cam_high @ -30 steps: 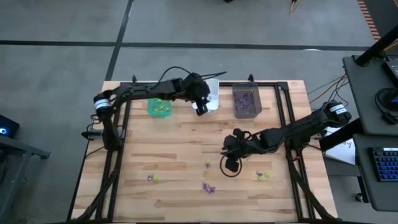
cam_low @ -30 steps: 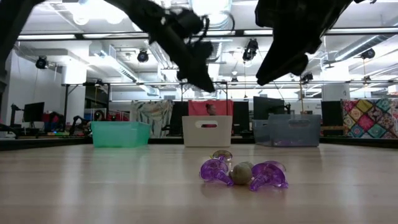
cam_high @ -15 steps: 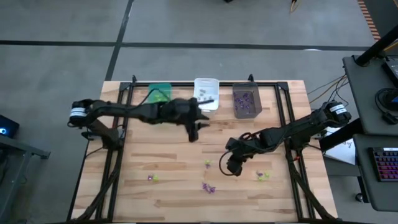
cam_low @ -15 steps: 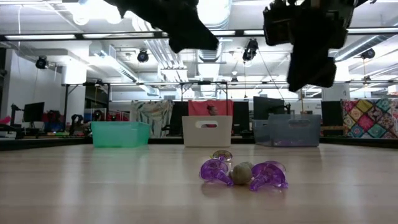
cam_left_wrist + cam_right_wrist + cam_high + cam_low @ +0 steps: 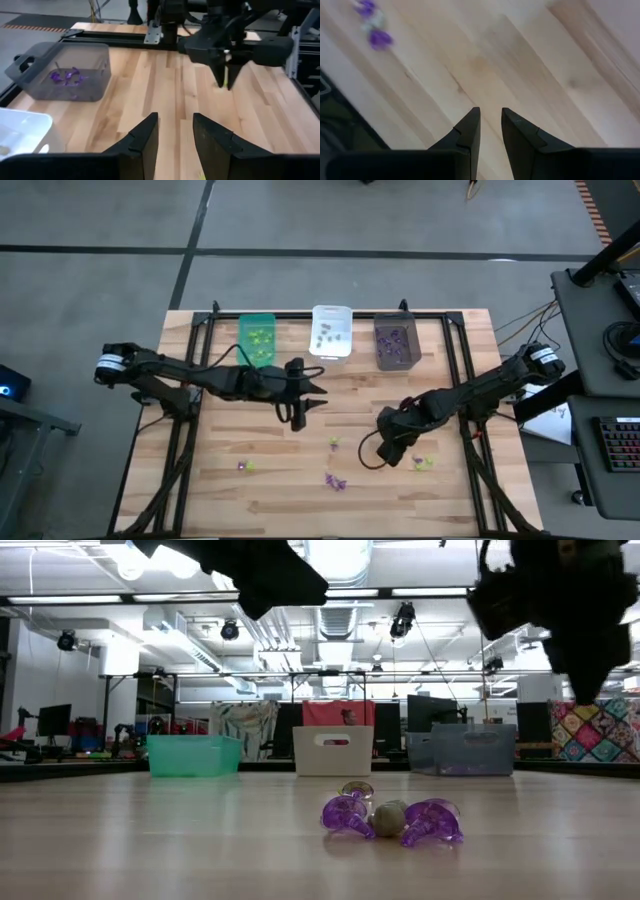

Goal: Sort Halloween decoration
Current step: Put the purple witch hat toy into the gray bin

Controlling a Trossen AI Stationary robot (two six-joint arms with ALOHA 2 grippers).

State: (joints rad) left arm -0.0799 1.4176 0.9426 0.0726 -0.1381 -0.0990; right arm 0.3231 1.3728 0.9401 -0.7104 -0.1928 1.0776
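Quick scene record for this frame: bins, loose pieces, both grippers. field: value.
bins: green bin, white bin, dark grey bin, in a row along the far edge
loose trinkets: purple cluster near the front edge; yellow-green pair
left gripper: mid-table, fingers apart, empty
right gripper: just left of the yellow-green pair, narrow gap, empty

Wooden table point(image 5: 250, 490): green bin point(image 5: 258, 338), white bin point(image 5: 331, 331), grey bin point(image 5: 396, 342) along far edge; trinkets point(image 5: 335, 480) scattered near front.

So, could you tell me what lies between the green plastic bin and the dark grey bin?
The white rectangular bin sits between green bin and grey bin, seen in the high view.
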